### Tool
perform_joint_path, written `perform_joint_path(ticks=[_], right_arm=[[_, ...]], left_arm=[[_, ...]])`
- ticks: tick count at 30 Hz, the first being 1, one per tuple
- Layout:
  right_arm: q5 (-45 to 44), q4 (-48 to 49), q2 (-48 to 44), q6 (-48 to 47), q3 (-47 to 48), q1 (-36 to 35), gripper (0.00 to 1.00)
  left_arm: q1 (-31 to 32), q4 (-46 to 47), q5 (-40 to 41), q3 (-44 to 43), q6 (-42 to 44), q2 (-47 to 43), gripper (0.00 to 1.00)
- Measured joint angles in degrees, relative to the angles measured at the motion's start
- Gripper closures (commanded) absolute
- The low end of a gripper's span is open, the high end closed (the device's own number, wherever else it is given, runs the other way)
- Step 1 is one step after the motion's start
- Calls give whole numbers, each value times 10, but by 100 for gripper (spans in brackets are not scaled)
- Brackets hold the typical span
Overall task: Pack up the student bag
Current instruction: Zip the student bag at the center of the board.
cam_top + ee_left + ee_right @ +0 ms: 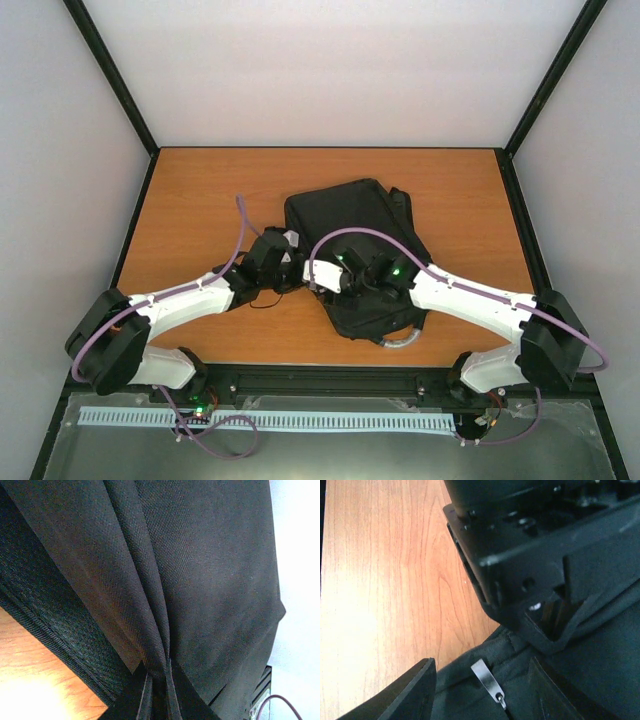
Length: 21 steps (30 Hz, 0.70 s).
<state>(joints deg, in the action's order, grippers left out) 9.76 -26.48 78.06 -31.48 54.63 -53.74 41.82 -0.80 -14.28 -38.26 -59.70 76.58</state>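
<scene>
Slumped flat near the middle of the glossy wood-grain counter (200, 200): student bag (350, 215), black coarse-woven fabric. Clamped shut on a fan of its gathered pleats: left end effector (159, 685). Parted, blunt black fingers (415, 690) astride a flat grey zip pull (486, 680): right end effector (480, 675).

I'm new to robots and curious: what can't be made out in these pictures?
- Top view: both arms cover the student bag's near half; whether it is open is hidden.
- Left wrist view: bag fabric buries the left gripper's fingertips.
- Right wrist view: a blurred black housing blocks the bag beyond the zip pull.
</scene>
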Motion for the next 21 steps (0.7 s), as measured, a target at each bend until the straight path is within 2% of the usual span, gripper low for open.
perform_joint_path(ticks=[12, 21], right_arm=[[-59, 31, 39, 38, 3, -17, 62], [-106, 36, 37, 58, 3, -20, 80]], left_arm=[[3, -1, 7, 0, -1, -15, 99], [3, -5, 16, 1, -1, -17, 99]])
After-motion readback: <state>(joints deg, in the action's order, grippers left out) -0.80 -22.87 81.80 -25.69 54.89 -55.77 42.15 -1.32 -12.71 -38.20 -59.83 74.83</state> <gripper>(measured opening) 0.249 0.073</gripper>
